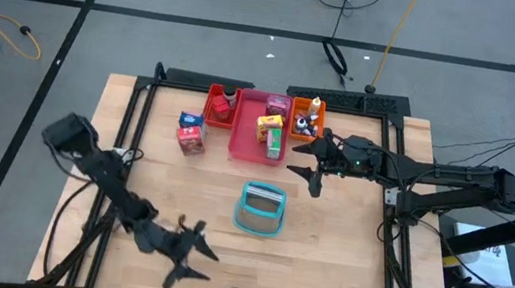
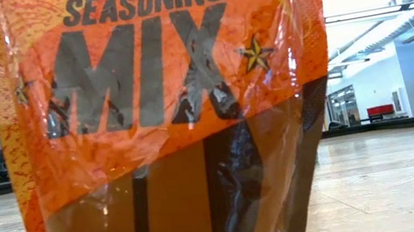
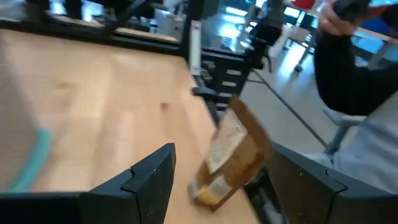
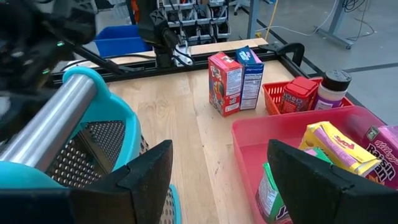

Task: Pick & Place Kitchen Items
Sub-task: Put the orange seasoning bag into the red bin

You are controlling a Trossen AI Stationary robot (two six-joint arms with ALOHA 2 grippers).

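Two spread-open, empty grippers: the left gripper [image 1: 194, 251] hovers near the table's [image 1: 341, 267] front edge beside a seasoning pouch [image 3: 227, 158], light, crinkly and probably slippery, best pinched across its flat faces. Stiff, light cartons [image 1: 191, 132] stand toward the back edge; the right gripper [image 1: 313, 162] hangs beside the pink tray [image 1: 246, 142] holding more.
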